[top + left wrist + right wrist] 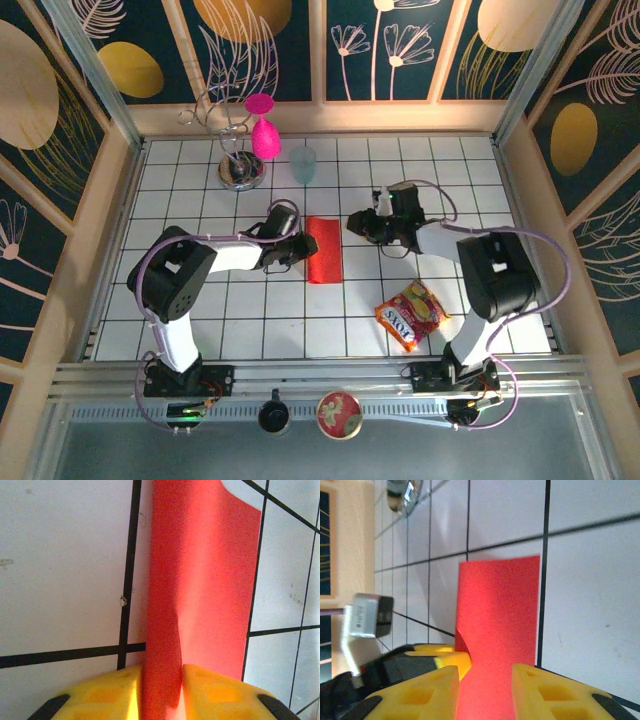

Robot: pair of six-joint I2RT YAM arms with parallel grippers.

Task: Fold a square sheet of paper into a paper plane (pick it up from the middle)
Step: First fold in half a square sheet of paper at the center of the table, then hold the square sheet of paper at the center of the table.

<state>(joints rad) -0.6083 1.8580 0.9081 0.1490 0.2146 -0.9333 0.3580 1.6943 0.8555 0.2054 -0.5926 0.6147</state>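
Paper (323, 250) lies mid-counter (250, 310), doubled into a narrow strip, long side running away from the bases. Left hand (292, 252) is at its left edge, narrow, with the fingers still part open over the paper (220, 695). That is likely to lift or steady the flap for the next crease. Right hand (362, 225) is near the right edge, partly wide, holding nothing. The strip lines up with its gap, probably so it can press or take that side. No dart shape yet.
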